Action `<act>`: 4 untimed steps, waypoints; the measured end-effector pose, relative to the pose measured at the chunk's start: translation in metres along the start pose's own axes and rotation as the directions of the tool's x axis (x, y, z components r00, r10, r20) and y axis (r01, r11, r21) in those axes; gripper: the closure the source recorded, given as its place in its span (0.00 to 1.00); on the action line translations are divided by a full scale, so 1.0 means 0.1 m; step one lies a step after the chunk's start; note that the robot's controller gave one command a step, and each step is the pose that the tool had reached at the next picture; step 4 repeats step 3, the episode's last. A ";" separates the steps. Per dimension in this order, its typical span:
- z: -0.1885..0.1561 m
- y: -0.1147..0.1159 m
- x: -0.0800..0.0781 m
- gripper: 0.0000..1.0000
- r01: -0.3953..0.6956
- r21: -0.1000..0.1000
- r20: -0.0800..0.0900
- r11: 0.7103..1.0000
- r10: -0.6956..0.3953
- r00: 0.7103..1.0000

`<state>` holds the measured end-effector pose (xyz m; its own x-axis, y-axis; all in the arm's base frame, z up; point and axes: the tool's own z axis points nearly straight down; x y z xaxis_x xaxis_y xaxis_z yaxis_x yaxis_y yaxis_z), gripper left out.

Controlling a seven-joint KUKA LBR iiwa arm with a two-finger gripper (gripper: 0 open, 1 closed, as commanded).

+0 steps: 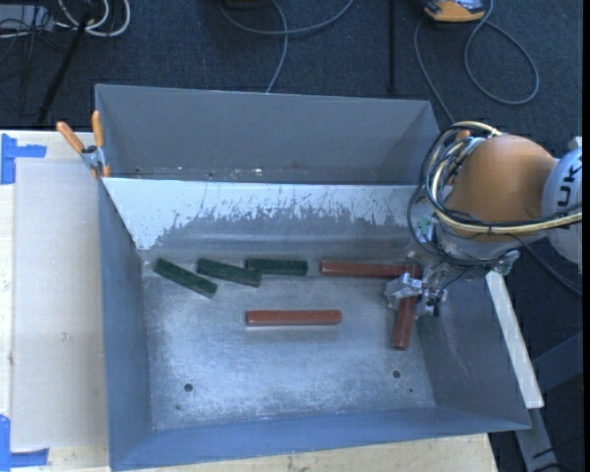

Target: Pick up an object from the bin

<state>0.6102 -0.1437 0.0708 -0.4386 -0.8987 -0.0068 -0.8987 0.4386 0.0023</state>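
A red-brown bar (402,330) lies in the right part of the frame, on the bin's floor near its right wall. It stands almost straight up and down in the picture, with its lower end leaning slightly left. Its upper end is hidden under the claw (416,291), which sits right on top of it. From this angle it cannot be told whether the claw is wide or narrow, or whether it grips the bar at all, because the metal parts there blur together with the bar's end.

Just to the upper left, a second red-brown bar (362,268) lies level along the foot of the back wall. Its right end runs in beneath the claw and is hard to make out. A third red-brown bar (293,317) lies level near the middle of the floor, well apart from the others.

Further left, three dark green bars form a loose row: the right one (275,265), the middle one (229,272) and the left one (186,278), with neighbours touching or overlapping at the ends.

The grey bin (275,136) holds all six. Above the claw, the orange cover (501,180) and looped cables (441,170) hide part of the bin's right wall.
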 end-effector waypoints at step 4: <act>-1.50 0.39 -0.83 1.00 0.418 0.006 -0.005 0.909 -0.418 0.909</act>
